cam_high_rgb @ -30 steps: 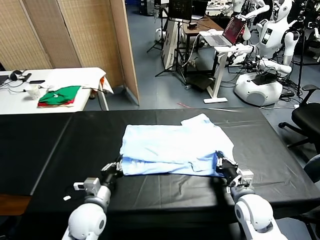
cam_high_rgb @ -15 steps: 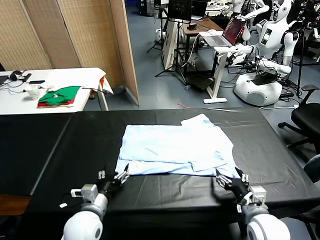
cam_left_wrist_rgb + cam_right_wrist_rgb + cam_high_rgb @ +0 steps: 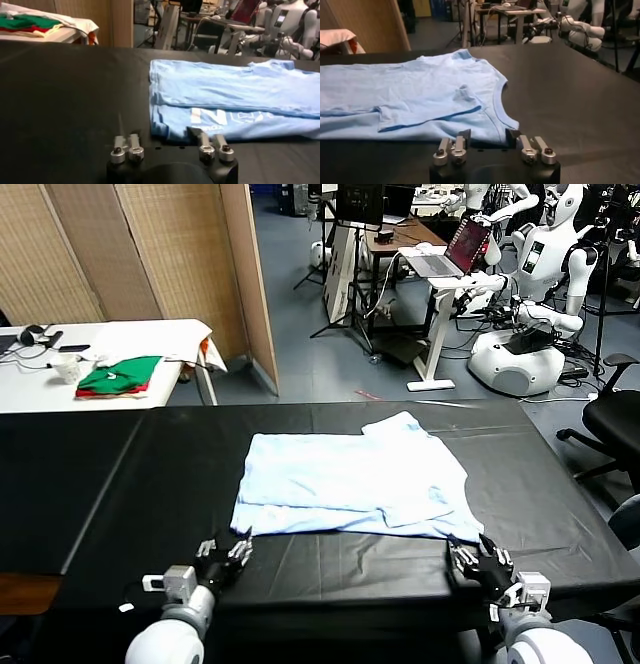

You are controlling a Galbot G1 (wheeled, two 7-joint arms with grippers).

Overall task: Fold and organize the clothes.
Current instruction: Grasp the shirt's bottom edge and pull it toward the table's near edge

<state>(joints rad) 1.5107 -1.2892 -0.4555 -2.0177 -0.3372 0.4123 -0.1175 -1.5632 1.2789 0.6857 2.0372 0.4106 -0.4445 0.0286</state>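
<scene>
Black cloth-covered table [image 3: 120, 484] carries pale-blue T-shirt [image 3: 350, 479], lying mid-table, partly folded, white lettering on near layer in left wrist view. Judgement: next fold wants both near corners pinched thru all layers, lifted level & together, else shirt skews. Both arms low at near table edge. Left gripper [image 3: 228, 549] just short of shirt's near-left corner, fingers spread apart, empty. Right gripper [image 3: 480, 562] by near-right corner at neckline; can't tell if spread or shut, nothing held.
</scene>
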